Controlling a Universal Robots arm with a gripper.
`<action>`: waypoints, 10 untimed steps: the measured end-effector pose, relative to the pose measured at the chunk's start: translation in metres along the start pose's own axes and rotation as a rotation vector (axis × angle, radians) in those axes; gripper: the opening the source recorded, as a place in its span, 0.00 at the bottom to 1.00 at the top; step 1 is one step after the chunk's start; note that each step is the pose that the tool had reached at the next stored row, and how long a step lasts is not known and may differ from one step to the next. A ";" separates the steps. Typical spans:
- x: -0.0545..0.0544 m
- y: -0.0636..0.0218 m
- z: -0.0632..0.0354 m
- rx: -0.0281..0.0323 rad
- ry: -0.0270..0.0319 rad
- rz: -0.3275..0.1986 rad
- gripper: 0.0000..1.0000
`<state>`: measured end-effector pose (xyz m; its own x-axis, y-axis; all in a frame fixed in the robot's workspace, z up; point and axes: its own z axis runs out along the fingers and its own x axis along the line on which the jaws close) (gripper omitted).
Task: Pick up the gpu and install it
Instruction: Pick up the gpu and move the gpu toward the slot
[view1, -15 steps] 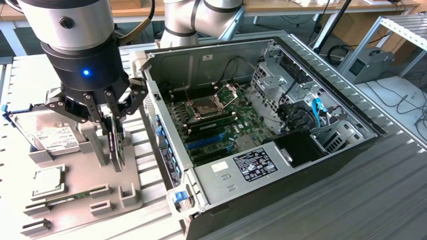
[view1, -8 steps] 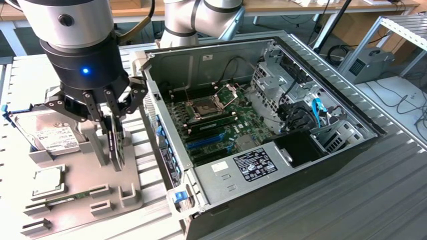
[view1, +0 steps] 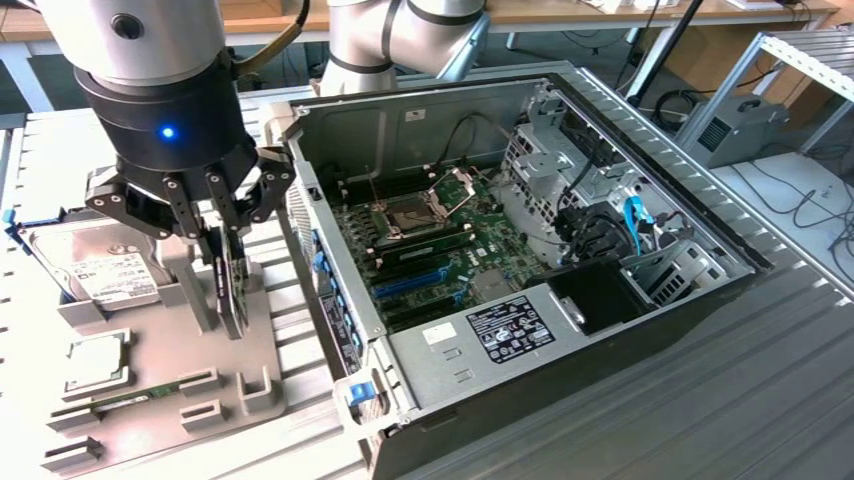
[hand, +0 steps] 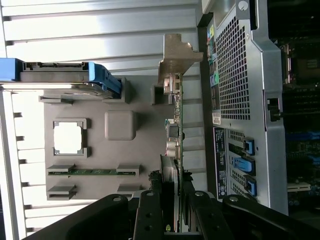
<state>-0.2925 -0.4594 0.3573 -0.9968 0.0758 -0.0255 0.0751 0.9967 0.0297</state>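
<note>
Gripping entry: hand (view1: 223, 250) clamped on gpu (view1: 235, 300), card upright in the air above gray holder (view1: 174, 375), beside open computer case (view1: 387, 130).

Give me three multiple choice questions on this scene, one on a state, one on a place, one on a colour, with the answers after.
1. The computer case's side is: A) shut B) open C) taped over.
2. The tool is: A) inside the computer case B) on the floor C) at the gpu held above the gray holder.
3. The light on the tool's body is: A) blue B) red C) green.
Answers: 1 B, the motherboard lies exposed; 2 C, it hangs right over that card; 3 A, it glows blue.
</note>
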 end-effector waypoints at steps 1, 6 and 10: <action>0.000 0.0000 -0.0001 0.0000 0.0000 0.000 0.26; 0.000 0.0000 -0.0009 0.0000 0.0000 0.000 0.26; 0.000 0.0000 -0.0016 0.0000 0.0000 0.000 0.26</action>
<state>-0.2925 -0.4594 0.3589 -0.9968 0.0759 -0.0256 0.0751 0.9967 0.0297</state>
